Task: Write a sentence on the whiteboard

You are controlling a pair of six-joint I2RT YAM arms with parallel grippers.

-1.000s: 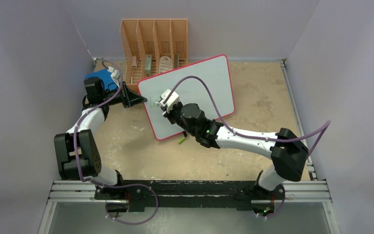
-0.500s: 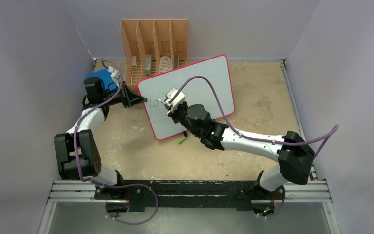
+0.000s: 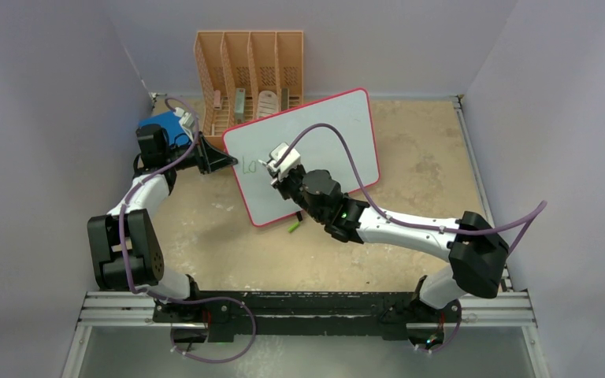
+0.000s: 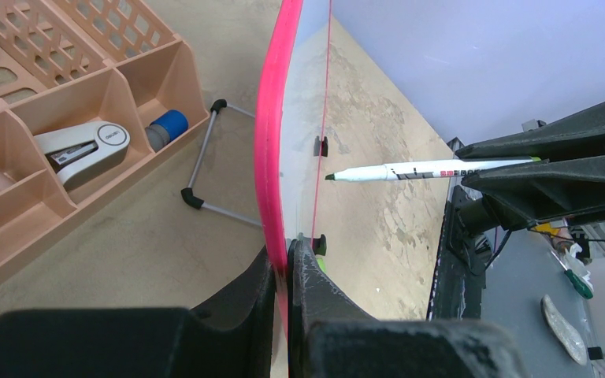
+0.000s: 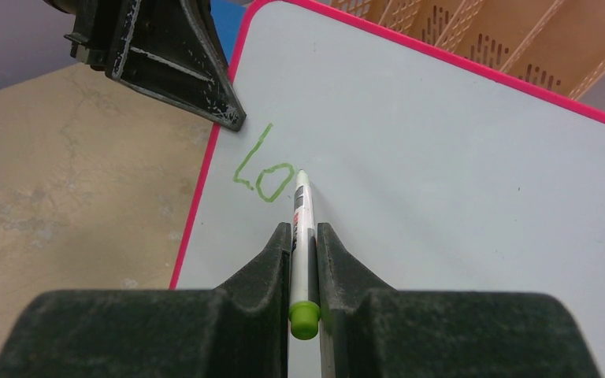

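Whiteboard with green "Lo", clamped in left hand; right hand clamped on marker

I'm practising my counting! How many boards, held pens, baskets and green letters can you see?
whiteboard: 1
held pen: 1
orange basket: 1
green letters: 2
Total: 5

Bare whiteboard is left open ahead and right of the right gripper and its marker. Leftward, passage is blocked by the left gripper clamped on the rim; farther ahead, by the orange organizer.
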